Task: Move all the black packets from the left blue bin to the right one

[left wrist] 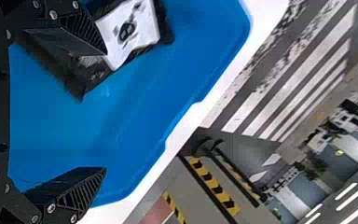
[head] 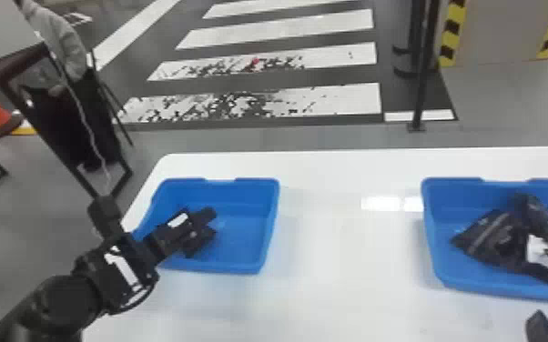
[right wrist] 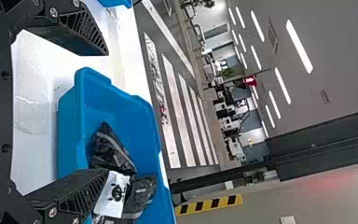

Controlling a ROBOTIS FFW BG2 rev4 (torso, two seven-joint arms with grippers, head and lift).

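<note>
black, ridged fingers stand spread wide on the left gripper [head: 208, 225], down inside the left blue plastic bin [head: 265, 200], and one of them covers part of the black packet with the white label [left wrist: 91, 77]; contact, i can't tell. the packet's far end runs off the left wrist view's edge, folks, and in the head view the gripper and packet blur into one dark patch. over to the right gripper [head: 542, 328], just a dark tip at the head view's bottom edge, but the right wrist view has its tapered fingers well apart, one hiding part of the pile. and there it is, crumpled, glossy black packets [head: 491, 236], overlapping, count unclear, in the right blue plastic bin [head: 434, 254], its side cut off. smooth white table [head: 341, 273] beneath, catching glare!
</note>
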